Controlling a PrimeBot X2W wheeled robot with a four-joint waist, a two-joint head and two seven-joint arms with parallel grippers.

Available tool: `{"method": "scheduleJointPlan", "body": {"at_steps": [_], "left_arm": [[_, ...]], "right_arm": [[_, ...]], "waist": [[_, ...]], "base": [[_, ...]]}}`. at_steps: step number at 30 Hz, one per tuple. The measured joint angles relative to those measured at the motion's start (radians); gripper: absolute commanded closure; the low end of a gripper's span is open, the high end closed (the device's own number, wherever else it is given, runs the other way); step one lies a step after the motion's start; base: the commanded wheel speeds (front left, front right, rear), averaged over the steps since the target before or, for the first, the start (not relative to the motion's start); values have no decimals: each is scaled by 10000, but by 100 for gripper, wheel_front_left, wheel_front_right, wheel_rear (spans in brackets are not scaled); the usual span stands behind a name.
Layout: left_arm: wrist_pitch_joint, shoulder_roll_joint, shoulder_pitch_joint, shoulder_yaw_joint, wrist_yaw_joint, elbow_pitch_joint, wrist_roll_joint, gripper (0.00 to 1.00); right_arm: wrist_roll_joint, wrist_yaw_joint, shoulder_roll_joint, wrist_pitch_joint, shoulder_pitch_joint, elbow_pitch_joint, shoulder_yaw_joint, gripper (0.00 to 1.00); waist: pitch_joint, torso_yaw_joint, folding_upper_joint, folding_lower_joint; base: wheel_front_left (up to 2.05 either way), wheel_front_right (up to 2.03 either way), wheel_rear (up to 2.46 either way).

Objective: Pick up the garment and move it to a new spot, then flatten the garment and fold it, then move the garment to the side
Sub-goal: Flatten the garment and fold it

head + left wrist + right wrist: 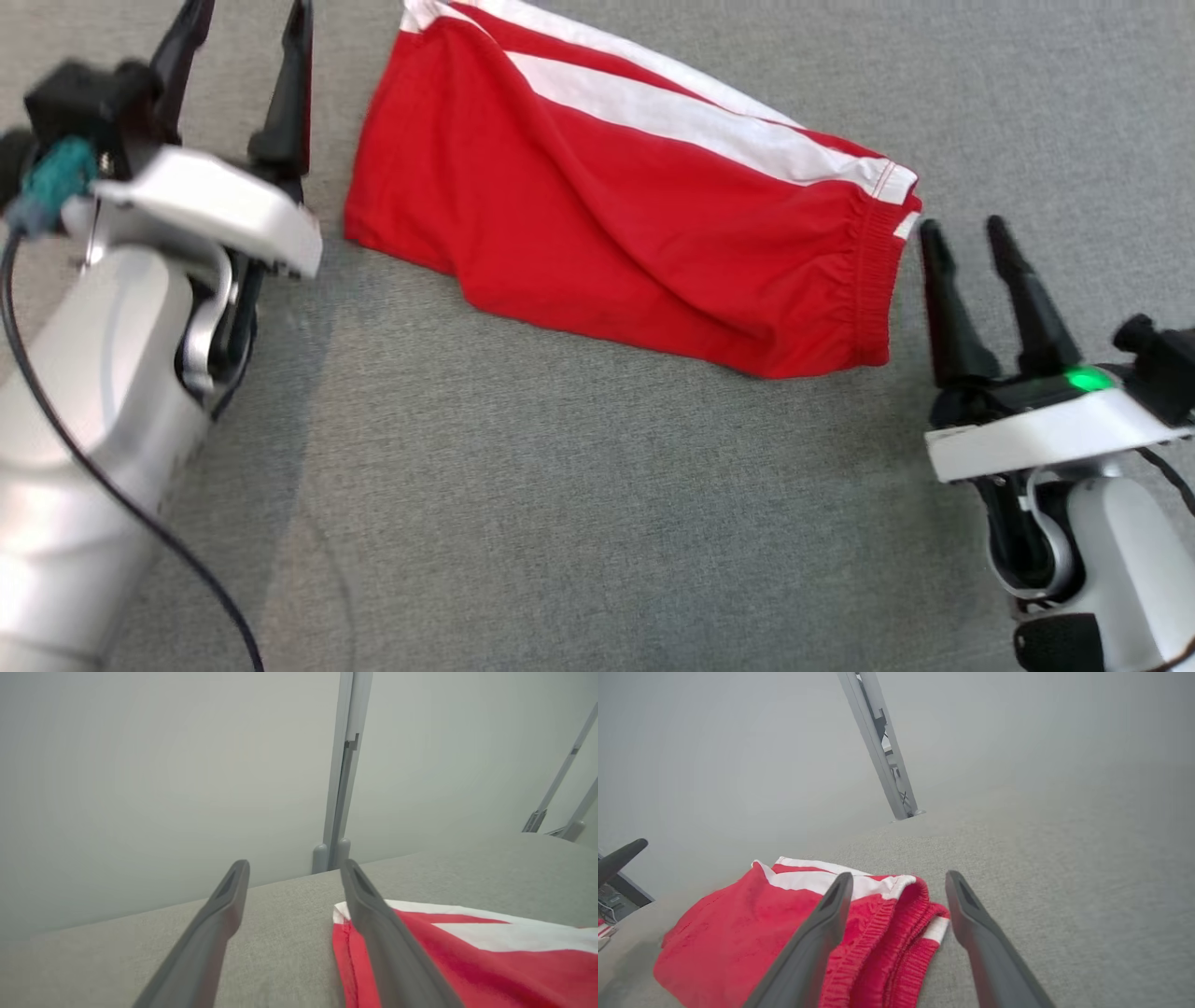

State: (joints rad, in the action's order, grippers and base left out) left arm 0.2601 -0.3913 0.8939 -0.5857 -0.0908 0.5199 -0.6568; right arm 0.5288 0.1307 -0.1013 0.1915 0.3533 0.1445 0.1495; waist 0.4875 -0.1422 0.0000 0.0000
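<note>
Red shorts with white stripes lie doubled over on the grey cloth-covered surface. They slant from the far left toward the near right, and their far corner is cut off by the top of the head view. The left hand stands spread and holds nothing, just beside the leg hem but apart from it. The right hand is likewise spread and empty, its tips just beside the elastic waistband, where the right wrist view shows several layers stacked.

Judging from how the shorts lie, the fold looks made and the move to the side is what remains. The main risk sits in those stacked layers: a pinch that takes only the top ply at the waistband or the hem would peel the shorts open as they are lifted or dragged. The near edge bulges in a soft ridge, not a flat crease, so the bundle may slump or roll if it is carried unevenly. If one hand leads the other, the cloth could skew or pull taut and slip from the thin fingers, since the fabric looks smooth. Coming down too steeply, the tips could snag the surface covering instead of sliding under the cloth. Neither hand is over the garment yet, so each approach must be aimed afresh
</note>
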Motion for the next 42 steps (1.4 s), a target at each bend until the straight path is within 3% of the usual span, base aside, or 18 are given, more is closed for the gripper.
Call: {"method": "scheduleJointPlan", "body": {"at_steps": [9,14,19,31,42], "left_arm": [[2,-293,-3511,1887,-1060,-3488,1060,0],[2,-341,-4866,2173,-1588,-4493,1484,0],[2,-422,-5798,2176,-1829,-4951,1624,0],[-222,-500,-5992,1948,-1801,-5076,1620,0],[-1557,-495,-4163,1097,-531,-4050,1480,0]], "right_arm": [[-2127,0,215,291,-799,-1057,-1346,0],[-2771,0,299,259,-1129,-1221,-1588,0],[-3047,0,359,19,-1606,-1317,-1852,0],[-3064,0,449,-198,-1823,-1486,-1964,0],[-2940,0,497,-222,-1594,-1467,-1710,0]], "waist": [[-796,452,0,0],[-1182,590,0,0],[-1466,656,0,0],[-1505,607,0,0],[-1047,358,0,0]], "base": [[0,0,0],[0,0,0],[0,0,0],[0,0,0],[0,0,0]]}}
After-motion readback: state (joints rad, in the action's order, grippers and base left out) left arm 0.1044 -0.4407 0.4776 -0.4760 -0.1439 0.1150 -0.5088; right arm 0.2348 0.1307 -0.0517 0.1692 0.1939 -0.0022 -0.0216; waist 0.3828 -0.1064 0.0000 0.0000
